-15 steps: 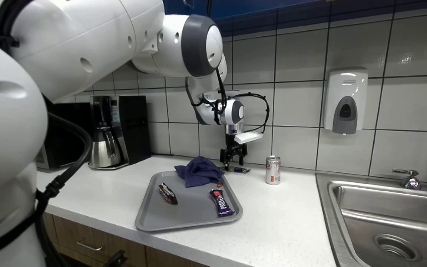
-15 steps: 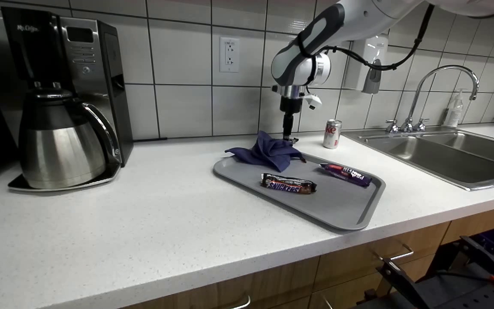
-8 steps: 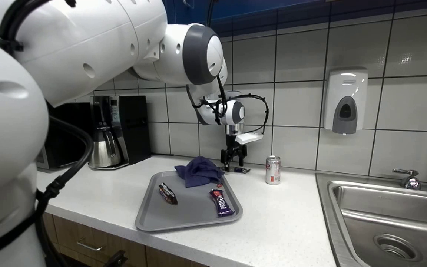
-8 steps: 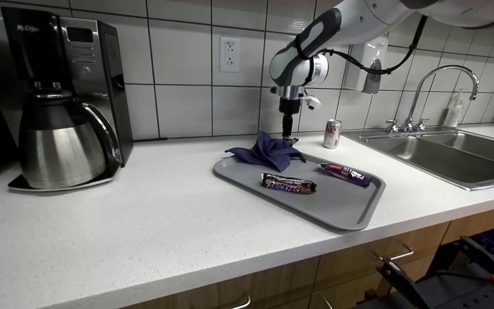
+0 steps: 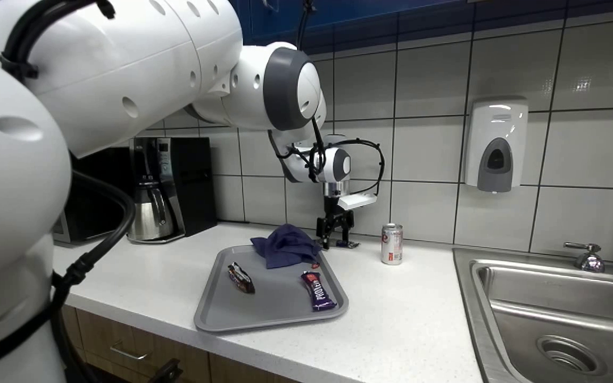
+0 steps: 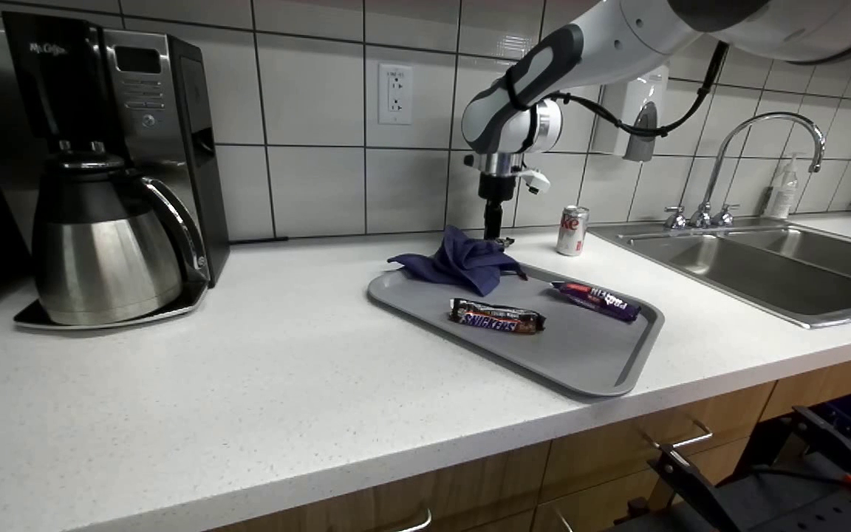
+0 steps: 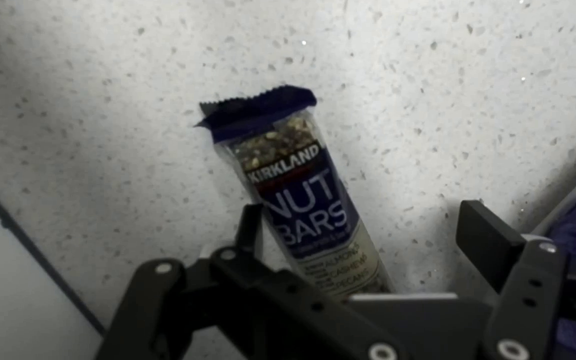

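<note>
My gripper (image 7: 360,215) is open in the wrist view, its fingers either side of a wrapped nut bar (image 7: 305,200) lying on the counter. The left finger (image 7: 251,225) is close by the bar's left edge; whether it touches cannot be told. The right finger (image 7: 488,240) stands well apart from the bar. The bar's lower end is hidden behind the gripper. In an exterior view the gripper (image 5: 336,244) is low over the counter near the wall, with part of the bar (image 5: 353,245) showing. In an exterior view a purple cloth (image 6: 462,262) partly hides the fingertips.
A grey tray (image 5: 269,311) holds the cloth, a Snickers bar (image 6: 497,318) and a purple protein bar (image 6: 595,301). A soda can (image 5: 391,243) stands right of the gripper. The tiled wall is close behind. A sink (image 5: 551,314) and a coffee maker (image 6: 111,222) flank the area.
The arm and gripper have come down a little, and the fingers are now lower around the nut bar. The tray, cloth, bars and can have not moved.
</note>
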### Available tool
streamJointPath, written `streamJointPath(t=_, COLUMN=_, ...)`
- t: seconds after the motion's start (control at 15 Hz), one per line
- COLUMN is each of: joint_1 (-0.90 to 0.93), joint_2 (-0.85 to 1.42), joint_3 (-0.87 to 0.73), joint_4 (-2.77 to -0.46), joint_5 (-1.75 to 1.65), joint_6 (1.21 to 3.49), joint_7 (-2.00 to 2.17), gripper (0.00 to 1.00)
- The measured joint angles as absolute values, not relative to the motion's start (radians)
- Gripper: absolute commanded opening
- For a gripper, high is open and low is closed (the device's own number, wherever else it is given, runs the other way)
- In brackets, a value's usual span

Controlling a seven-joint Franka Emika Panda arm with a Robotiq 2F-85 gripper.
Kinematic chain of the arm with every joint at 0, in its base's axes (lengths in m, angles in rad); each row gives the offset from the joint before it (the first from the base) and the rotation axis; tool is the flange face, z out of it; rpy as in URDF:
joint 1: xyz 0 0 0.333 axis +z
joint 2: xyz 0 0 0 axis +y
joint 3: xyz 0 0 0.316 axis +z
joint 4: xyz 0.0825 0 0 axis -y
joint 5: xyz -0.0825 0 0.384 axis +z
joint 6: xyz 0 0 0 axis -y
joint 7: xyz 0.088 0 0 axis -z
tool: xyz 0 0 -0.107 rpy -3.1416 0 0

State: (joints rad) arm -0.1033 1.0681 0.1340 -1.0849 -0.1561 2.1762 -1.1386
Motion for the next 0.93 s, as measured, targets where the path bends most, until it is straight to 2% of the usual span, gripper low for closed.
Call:
streamJointPath(t=0.13, joint_1=-0.103, joint_2=1.073, joint_3=0.134, joint_4=-1.075, joint_5=-0.156, joint_6=2.173, joint_7=-1.146, gripper=0.74)
streamJointPath(t=0.6, joint_1=-0.103, joint_2=1.078, joint_3=0.134, joint_4=-1.046, joint_5=-0.156, joint_6=2.149, joint_7=-1.158, gripper=0.18)
streamJointPath(t=0.67, joint_1=-0.103, joint_2=1.078, joint_3=0.133, joint_4=-1.042, joint_5=-0.156, joint_6=2.146, joint_7=-1.158, gripper=0.12)
streamJointPath(t=0.93, joint_1=-0.103, joint_2=1.078, joint_3=0.132, joint_4=-1.035, joint_5=-0.156, joint_6=2.141, joint_7=-1.158, gripper=0.1)
